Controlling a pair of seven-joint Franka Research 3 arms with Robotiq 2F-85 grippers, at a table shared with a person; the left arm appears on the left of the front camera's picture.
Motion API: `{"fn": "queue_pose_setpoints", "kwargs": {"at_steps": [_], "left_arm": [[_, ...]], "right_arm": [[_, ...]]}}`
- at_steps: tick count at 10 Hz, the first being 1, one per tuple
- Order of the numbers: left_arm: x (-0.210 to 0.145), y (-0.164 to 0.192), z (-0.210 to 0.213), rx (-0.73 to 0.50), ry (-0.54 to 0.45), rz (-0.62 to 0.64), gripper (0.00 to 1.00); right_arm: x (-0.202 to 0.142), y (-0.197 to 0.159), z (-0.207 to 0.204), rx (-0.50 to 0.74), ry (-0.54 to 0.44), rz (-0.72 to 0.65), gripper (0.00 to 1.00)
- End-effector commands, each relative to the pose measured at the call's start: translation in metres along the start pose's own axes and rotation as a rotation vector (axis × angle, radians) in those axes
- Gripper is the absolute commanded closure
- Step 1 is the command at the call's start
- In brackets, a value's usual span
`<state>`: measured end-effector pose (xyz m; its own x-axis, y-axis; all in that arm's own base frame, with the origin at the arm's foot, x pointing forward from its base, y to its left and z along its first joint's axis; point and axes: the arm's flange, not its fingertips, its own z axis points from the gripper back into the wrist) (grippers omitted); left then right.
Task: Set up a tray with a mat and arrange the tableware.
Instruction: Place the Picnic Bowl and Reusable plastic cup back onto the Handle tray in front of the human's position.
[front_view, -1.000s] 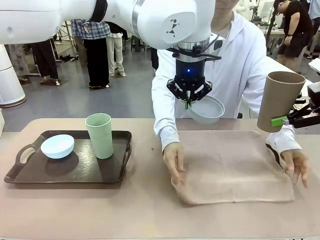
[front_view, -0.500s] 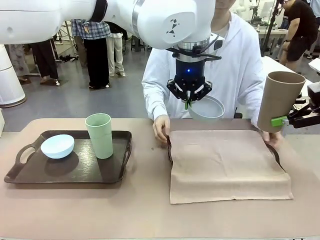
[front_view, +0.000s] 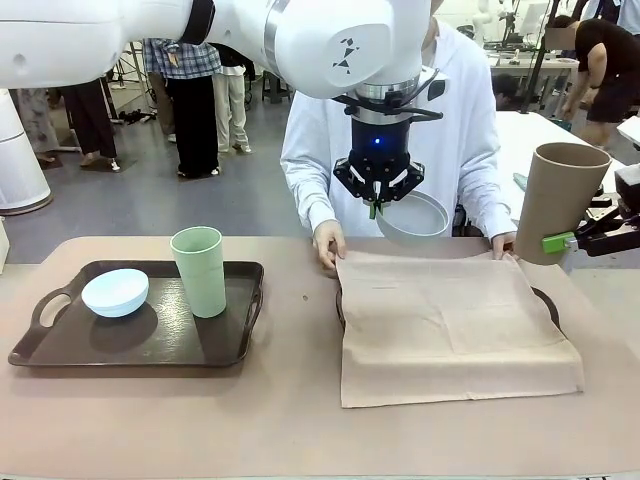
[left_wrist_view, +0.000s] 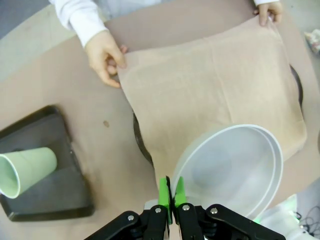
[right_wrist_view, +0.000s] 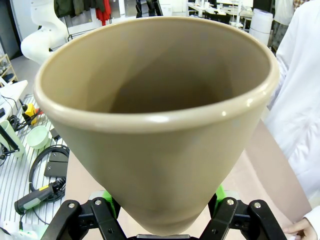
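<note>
Mat (front_view: 455, 325): a beige cloth, lying flat over a dark tray (front_view: 548, 300) on the right half of the worktop (front_view: 300, 430). Its edges are running roughly square to the worktop's edges. Its near edge is overhanging the tray and resting on the worktop.

A person across the worktop is pinching the mat's two far corners, one hand (front_view: 328, 243) on one corner and the other hand (front_view: 503, 243) on the other.

White bowl (front_view: 415, 220): hanging in the air above the far edge of the mat, tilted. Its opening is facing up toward the wrist that is carrying it. The left gripper (front_view: 377, 208) is pointing straight down and pinching the bowl's rim, its green pads nearly together with only the thin wall between them.

Tan-brown tumbler (front_view: 558, 200): being held off the worktop at the mat's right side. Its long axis is standing near vertical, mouth up, with the top leaning slightly outward. The right gripper (front_view: 570, 240) is reaching in from the side and clamping the tumbler's lower part, fingers spread wide around it.

Second tray (front_view: 40, 320): sitting on the left of the worktop, well apart from the mat. It is carrying the pale green tumbler (front_view: 198, 270), standing upright with its mouth up, and the light blue bowl (front_view: 115, 292) just beside it toward the tray's left handle.
</note>
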<state>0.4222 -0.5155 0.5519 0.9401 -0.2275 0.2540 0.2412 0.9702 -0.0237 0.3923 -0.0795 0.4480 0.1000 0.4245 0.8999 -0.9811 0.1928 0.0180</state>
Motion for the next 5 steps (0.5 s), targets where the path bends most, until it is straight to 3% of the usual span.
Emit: {"fn": "queue_pose_setpoints", "kwargs": {"at_steps": [1,5], "left_arm": [[0.0005,0.0005,0.0018,-0.003,-0.002,-0.012,1.00],[0.0005,0.0005,0.0018,-0.003,-0.002,-0.012,1.00]], "right_arm": [[0.0012,-0.0023,0.0018,-0.003,0.002,0.012,0.79],[0.0012,-0.0023,0.0018,-0.003,0.002,0.012,0.79]]}}
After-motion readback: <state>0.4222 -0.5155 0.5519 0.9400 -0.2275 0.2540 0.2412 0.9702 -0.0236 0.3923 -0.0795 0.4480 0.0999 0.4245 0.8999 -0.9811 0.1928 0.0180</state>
